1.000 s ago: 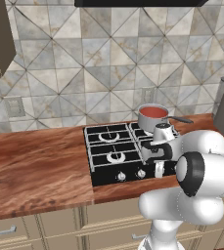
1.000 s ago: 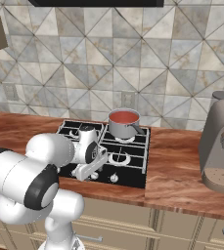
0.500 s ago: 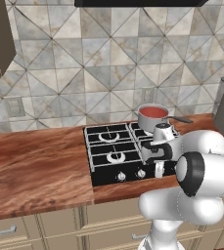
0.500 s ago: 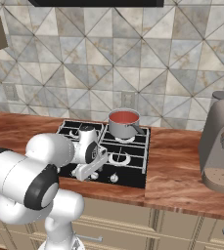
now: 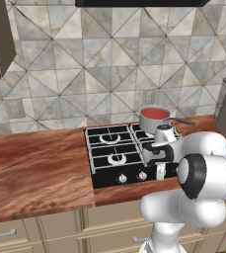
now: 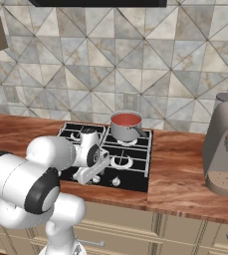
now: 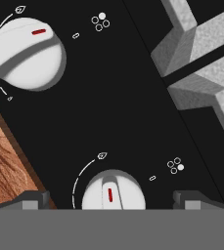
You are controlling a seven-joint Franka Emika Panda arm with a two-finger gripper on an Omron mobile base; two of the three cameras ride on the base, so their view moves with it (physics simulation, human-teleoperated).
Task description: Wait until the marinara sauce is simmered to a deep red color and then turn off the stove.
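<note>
Hand view puts your wide-open gripper [image 7: 110, 197] astride a stove [image 7: 133, 97] knob [image 7: 112, 191] at bottom centre; nothing has shifted lately, sauce [image 5: 155, 113] sits upper right, red.

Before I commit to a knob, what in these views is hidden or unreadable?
- Flame under the small steel saucepan of orange-red marinara sauce: hidden by the pan, both base views.
- Front silver knobs on the black gas stove: partly behind the white arm.
- Lower knob between the open gripper fingertips: cut off by the hand view's bottom.
- Knob markings: too small in base views.
</note>
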